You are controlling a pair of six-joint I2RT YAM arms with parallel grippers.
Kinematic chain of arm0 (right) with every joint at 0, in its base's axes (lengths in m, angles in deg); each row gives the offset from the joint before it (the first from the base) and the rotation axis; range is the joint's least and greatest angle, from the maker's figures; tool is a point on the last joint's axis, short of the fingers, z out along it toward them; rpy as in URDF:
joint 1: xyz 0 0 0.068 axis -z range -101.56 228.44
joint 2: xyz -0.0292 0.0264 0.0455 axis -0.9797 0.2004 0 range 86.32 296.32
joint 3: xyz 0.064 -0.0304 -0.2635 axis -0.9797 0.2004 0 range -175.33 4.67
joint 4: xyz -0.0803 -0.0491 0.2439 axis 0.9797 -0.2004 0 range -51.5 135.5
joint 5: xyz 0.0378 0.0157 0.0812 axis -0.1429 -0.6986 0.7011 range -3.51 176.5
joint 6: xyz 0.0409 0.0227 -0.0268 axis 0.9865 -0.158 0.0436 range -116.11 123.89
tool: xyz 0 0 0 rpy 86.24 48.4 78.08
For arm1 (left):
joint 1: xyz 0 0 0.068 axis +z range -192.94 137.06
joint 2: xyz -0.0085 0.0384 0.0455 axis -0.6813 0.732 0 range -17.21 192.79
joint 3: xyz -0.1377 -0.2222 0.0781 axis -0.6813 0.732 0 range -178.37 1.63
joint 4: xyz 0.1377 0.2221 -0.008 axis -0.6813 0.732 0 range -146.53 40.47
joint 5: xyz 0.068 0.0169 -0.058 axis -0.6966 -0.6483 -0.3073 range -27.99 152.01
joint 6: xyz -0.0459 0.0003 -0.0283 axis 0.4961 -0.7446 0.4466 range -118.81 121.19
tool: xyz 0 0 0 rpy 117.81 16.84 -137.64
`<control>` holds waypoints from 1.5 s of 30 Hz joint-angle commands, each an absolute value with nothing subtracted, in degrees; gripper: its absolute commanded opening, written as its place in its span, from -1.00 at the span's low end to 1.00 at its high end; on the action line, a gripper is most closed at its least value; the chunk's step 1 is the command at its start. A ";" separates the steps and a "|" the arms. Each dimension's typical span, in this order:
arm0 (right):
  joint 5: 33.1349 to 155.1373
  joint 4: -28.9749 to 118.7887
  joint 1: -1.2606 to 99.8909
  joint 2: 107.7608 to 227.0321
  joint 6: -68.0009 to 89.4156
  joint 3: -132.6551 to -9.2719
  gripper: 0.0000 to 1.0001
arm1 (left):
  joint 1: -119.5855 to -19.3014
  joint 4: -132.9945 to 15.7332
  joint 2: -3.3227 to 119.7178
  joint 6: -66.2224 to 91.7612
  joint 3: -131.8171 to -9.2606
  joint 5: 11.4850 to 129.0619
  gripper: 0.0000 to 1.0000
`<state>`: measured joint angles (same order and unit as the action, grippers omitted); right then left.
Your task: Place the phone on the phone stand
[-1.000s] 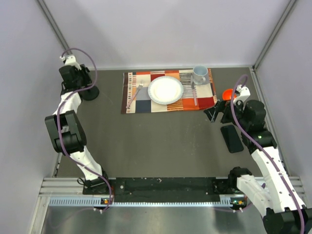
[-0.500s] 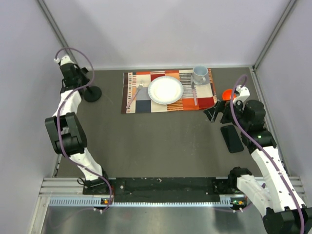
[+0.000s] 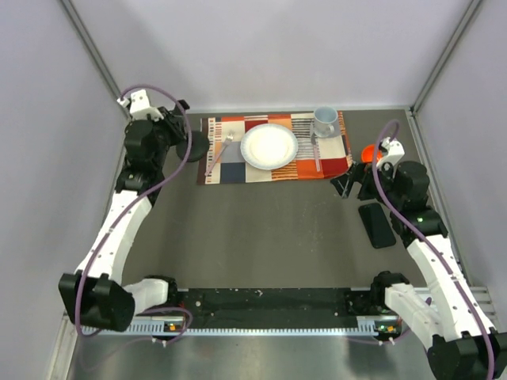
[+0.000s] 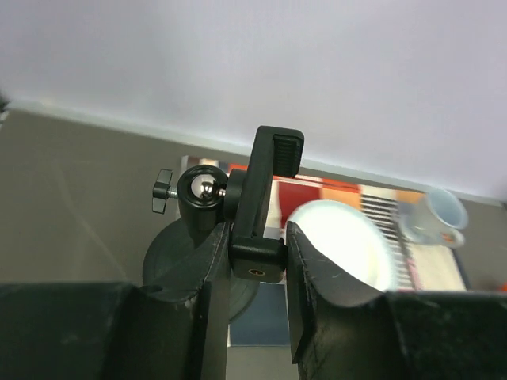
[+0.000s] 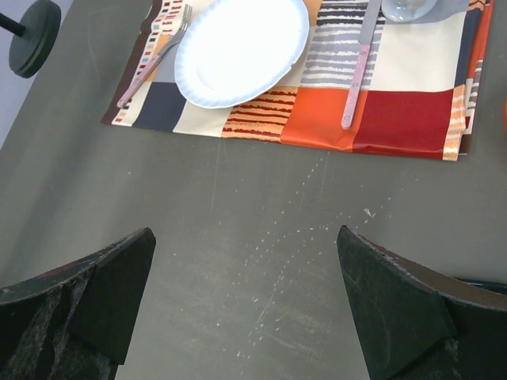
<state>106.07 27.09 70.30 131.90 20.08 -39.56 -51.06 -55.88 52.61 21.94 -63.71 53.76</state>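
Note:
The phone stand [image 4: 265, 190] is black, with a clamp cradle, a ball joint and a round disc base [image 3: 195, 146]. My left gripper [image 4: 257, 261] is shut on the foot of the cradle, one finger on each side. In the top view it holds the stand at the placemat's left edge. The base is clear of the table. The disc base [image 5: 33, 36] also shows at the top left of the right wrist view. The phone [image 3: 377, 225], flat and black, lies on the table at the right. My right gripper [image 3: 348, 186] hovers open just up and left of it, with nothing between its fingers [image 5: 103, 293].
A striped placemat [image 3: 230, 170] at the back centre carries a white plate [image 3: 269, 146], a fork [image 3: 219, 150], a knife [image 3: 316, 152] and a pale cup [image 3: 324, 120]. An orange object [image 3: 369, 151] sits by the right arm. Walls close in on three sides.
The left arm has swung right from the left wall, carrying the phone stand to the placemat's left edge. The right arm and the phone have not moved.

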 commanded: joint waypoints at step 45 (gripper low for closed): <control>87.82 47.25 34.42 162.16 19.37 -53.42 -0.06 | -70.10 -64.17 44.05 10.07 -41.53 84.25 -1.00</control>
